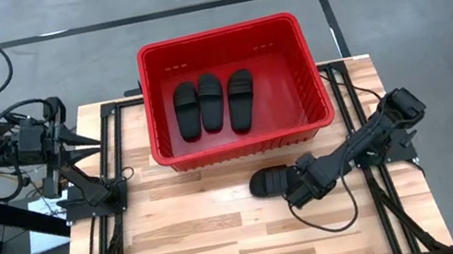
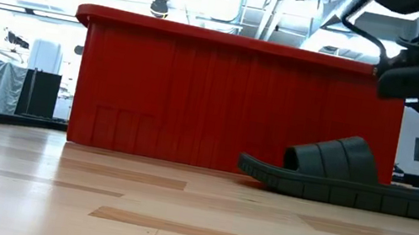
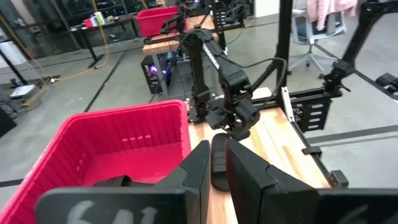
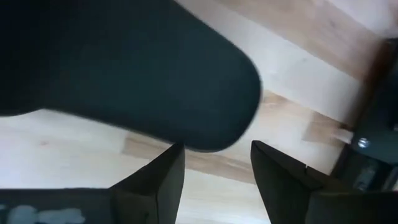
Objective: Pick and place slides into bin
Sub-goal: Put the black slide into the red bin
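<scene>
Three black slides (image 1: 211,103) lie side by side, soles down, on the floor of the red bin (image 1: 290,36) at the table's far middle. Another slide (image 1: 266,182) lies flat on its sole on the wooden table just in front of the bin, strap up (image 2: 337,160). My right gripper (image 1: 294,192) points steeply down over that slide's right end (image 4: 186,93). Its fingers are open, with nothing between them (image 4: 214,165). My left gripper (image 1: 91,143) waits raised at the table's far left, its fingers (image 3: 198,168) nearly together and holding nothing.
Black frame rails (image 1: 115,156) run along both sides of the table. A black cable (image 1: 336,220) attached to my right arm loops above the wood. Bare wood lies in front of the slide toward the near edge.
</scene>
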`<state>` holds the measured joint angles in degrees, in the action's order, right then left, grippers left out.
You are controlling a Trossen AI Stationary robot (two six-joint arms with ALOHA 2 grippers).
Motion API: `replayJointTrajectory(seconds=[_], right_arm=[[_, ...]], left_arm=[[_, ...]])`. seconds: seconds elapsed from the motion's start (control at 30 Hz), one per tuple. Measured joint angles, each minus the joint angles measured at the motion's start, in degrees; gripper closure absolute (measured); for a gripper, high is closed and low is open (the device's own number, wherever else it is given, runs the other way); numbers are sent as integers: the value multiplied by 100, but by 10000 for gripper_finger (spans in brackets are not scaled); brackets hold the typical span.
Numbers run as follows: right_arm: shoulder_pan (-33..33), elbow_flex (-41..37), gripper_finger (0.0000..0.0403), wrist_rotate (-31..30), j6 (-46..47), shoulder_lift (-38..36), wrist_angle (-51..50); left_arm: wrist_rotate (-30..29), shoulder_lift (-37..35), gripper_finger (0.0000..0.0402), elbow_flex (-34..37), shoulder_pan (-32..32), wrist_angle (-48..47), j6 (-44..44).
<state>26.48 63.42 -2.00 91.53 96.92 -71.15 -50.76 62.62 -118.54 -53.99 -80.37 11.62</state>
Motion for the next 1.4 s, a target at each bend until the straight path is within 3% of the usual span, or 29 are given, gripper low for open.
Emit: replayJointTrajectory(seconds=[0.3,0.67,1.03,1.23,1.4], right_arm=[[50,4,240,-42,-874,-4,441],[48,4,244,-594,-2237,-4,1330],[3,-2,213,-576,-2413,-114,2173],[212,20,201,-603,-2080,-524,1998],[512,-41,201,-1578,-1300,-1058,1557]], left_arm=[[283,-1,361,0,1,-2,4],[304,1,361,0,1,-167,96],[304,1,361,0,1,-171,122],[304,-1,361,0,1,-169,125],[304,1,361,0,1,-169,125]])
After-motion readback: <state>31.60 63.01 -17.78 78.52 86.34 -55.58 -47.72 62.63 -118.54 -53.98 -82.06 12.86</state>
